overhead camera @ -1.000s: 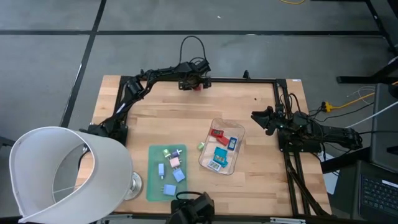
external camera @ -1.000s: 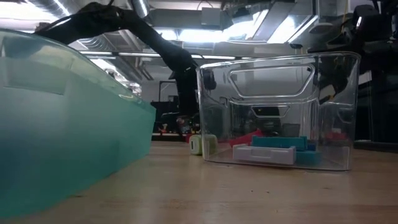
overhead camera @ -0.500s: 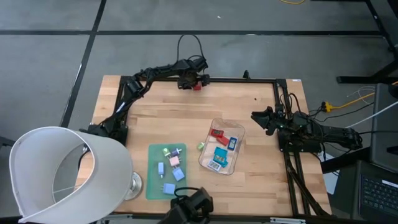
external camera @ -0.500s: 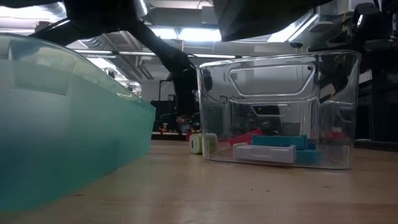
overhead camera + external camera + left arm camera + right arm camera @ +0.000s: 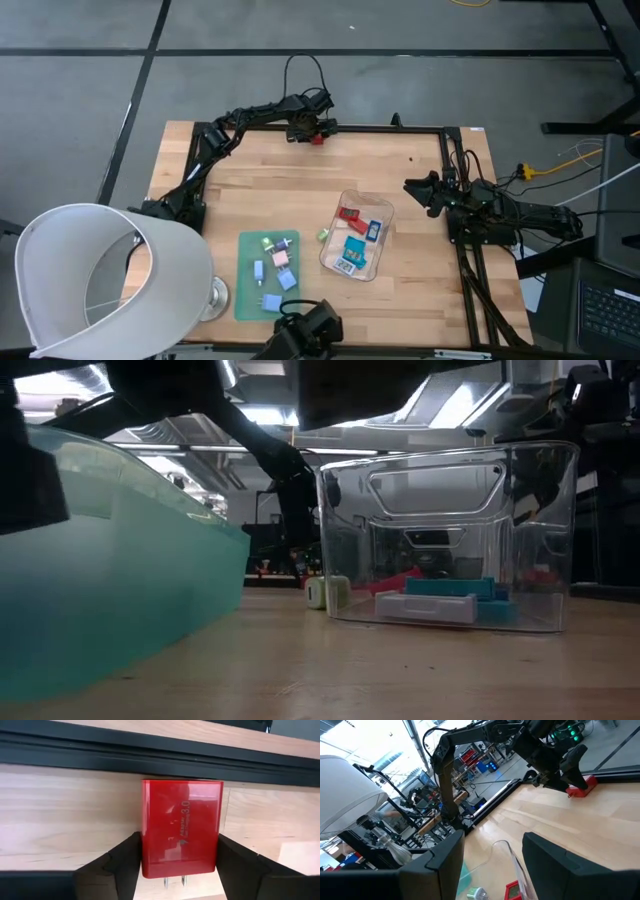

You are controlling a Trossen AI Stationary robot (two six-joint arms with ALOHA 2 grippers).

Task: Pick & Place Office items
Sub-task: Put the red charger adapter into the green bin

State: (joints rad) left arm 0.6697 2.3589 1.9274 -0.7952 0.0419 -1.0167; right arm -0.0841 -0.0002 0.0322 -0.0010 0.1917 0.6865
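Note:
A red blocky office item [image 5: 181,827] with two metal prongs lies flat on the wood by the black rail at the table's far edge, also seen in the high view [image 5: 318,139]. My left gripper [image 5: 180,870] stands over it, shut on it. My right gripper [image 5: 492,855] waits open at the table's right side [image 5: 425,192], with nothing between its fingers. A clear tray [image 5: 357,235] holds red, blue and teal pieces. Several small pieces lie in the green bin [image 5: 250,300]. A light green piece [image 5: 323,236] rests on the wood between bin and tray. My left gripper pinches the red item's two long side faces [image 5: 146,847] between its two fingers [image 5: 120,867], at the end where the prongs [image 5: 172,881] stick out. The fingers come from above. The item lies flat on the table, its labelled face up.
A big white lampshade [image 5: 100,280] covers the near left corner, with a glass base [image 5: 215,295] beside the green bin. Black frame rails run along the far edge [image 5: 390,128] and the right side [image 5: 465,270]. A dark device [image 5: 305,335] sits at the near edge.
The dark device at the table's near edge has turned a little. In the low view, dark shapes have come in across the top and at the left edge.

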